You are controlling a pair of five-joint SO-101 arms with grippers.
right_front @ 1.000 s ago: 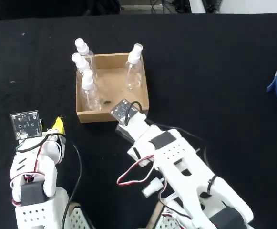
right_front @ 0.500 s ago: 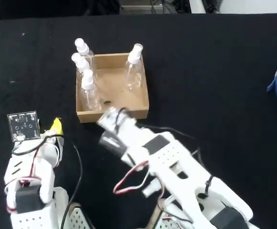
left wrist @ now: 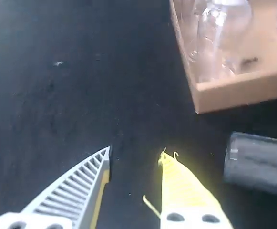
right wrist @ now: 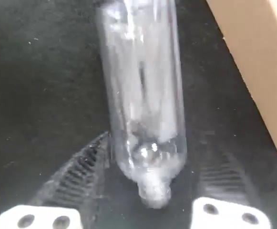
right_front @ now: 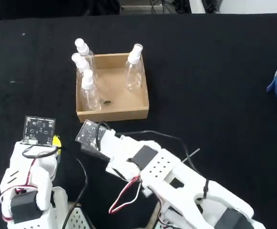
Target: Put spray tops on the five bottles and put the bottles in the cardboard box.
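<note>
Right gripper (right wrist: 159, 143) edged a little left and down in the high view, still in front of the cardboard box (right_front: 112, 114), fingers wide beside the fifth bottle (right wrist: 143, 95) (lying flat, no top seen). Left gripper (left wrist: 136, 152) wide, empty. Likely grasping next.

Soft, even light falls from above on the black table cloth (right_front: 214, 71), which swallows most of it and carries hardly any shadow. The cardboard box (right_front: 112, 114) stands out brightly lit. The right arm's white shell (right_front: 176, 176) comes near to washing out (most of all in the high view). In the right wrist view, pale glints streak the clear bottle (right wrist: 143, 109). In the left wrist view the cloth has a dull grey sheen.
</note>
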